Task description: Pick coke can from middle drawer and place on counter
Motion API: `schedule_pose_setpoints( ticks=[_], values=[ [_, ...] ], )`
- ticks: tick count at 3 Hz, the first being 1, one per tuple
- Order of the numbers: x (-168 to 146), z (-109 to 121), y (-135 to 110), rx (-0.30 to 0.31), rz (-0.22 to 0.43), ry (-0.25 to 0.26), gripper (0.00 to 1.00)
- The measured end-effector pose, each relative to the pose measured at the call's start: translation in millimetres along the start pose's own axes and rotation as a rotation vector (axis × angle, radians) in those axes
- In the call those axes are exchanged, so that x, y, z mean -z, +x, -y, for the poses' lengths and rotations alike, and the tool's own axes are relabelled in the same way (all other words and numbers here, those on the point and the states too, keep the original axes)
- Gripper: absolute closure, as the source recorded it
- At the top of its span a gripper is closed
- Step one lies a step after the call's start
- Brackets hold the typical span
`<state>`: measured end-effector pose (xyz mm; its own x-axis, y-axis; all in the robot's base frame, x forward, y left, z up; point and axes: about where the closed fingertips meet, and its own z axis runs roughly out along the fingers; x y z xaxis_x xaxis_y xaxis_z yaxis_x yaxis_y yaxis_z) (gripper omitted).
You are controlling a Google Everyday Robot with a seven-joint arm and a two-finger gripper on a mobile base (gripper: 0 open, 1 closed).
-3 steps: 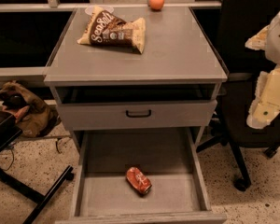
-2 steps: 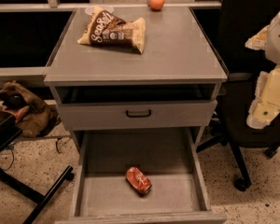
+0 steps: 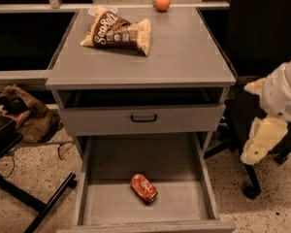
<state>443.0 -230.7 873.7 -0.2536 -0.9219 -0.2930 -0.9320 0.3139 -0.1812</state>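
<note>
Lying on its side, the coke can (image 3: 144,188) is resting on the floor of the middle drawer (image 3: 186,205), which is standing pulled out at the bottom of the cabinet. The can is sitting near the drawer's front, a little left of its middle, touching none of the walls. Its long axis is running diagonally, from the far left toward the near right; which end is the top cannot be told. The end effector (image 3: 260,142) is hanging in the air outside the cabinet, off to the right of the drawer, cream-coloured below the white arm, and it is carrying nothing; it is wide open. The can is lying well apart from it, to its left and lower in the picture, with the drawer's right wall standing between the two. Above the open drawer, a drawer front with a black handle (image 3: 143,118) is jutting out slightly. On the bench (image 3: 184,57) a snack bag (image 3: 117,32) is lying toward the far left and an orange (image 3: 162,1) is sitting at the far edge. A black chair (image 3: 262,28) is crowding in behind the end effector.
</note>
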Motion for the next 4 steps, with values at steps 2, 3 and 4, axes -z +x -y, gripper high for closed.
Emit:
schedule_pose_setpoints(
  ticks=[2,3,4],
  values=[
    [-65,-5,12,-0.027,0.047,0.027,0.0],
    [-65,-5,12,-0.027,0.047,0.027,0.0],
    [-90,-19,19,-0.06,0.075,0.004,0.0]
  ],
)
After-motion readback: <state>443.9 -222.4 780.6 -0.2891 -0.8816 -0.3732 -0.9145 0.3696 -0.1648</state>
